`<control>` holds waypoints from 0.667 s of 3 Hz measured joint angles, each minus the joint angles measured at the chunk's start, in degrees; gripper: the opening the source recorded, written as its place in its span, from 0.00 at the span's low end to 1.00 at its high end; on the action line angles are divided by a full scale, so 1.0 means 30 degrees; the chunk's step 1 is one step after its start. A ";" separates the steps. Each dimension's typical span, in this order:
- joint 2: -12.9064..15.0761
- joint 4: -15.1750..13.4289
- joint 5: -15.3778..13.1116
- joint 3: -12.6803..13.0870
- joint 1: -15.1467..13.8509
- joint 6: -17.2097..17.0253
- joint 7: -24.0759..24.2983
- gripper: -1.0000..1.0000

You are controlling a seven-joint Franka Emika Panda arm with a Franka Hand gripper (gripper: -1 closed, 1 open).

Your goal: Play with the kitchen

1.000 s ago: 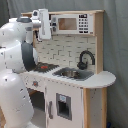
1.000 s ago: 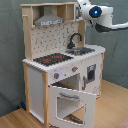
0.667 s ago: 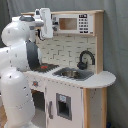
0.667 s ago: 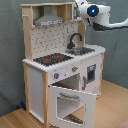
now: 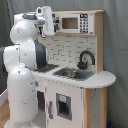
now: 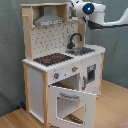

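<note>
The kitchen point(image 6: 37, 82) is a white and light-wood toy. It has a grey hood point(image 6: 48, 20), a red-ringed black hob point(image 6: 51, 59), a black faucet point(image 6: 75, 39), a sink point(image 5: 72, 73) and knobs point(image 6: 56, 76). Its windowed oven door point(image 6: 70, 102) hangs open, swung out sideways on its left edge. My gripper point(image 5: 47, 21) is high up at the level of the top shelf, in front of the hood side, next to the microwave panel point(image 5: 75, 23). In the second exterior view my wrist point(image 6: 86, 8) sits at the upper right corner of the kitchen, above the faucet.
My white arm point(image 5: 22, 60) fills the first exterior view's left and hides the hob there. A dark grey curtain point(image 6: 10, 50) hangs behind the kitchen. The floor point(image 6: 112, 110) is light wood.
My gripper has moved closer to the kitchen's top, rightward in the first exterior view and leftward in the second exterior view. The oven door stays open.
</note>
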 joint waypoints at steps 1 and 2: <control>0.0897 0.0906 -0.0888 0.0490 0.0041 -0.0820 -0.0628 0.00; 0.0355 0.0898 -0.0891 0.1432 0.0047 -0.2720 -0.0753 0.00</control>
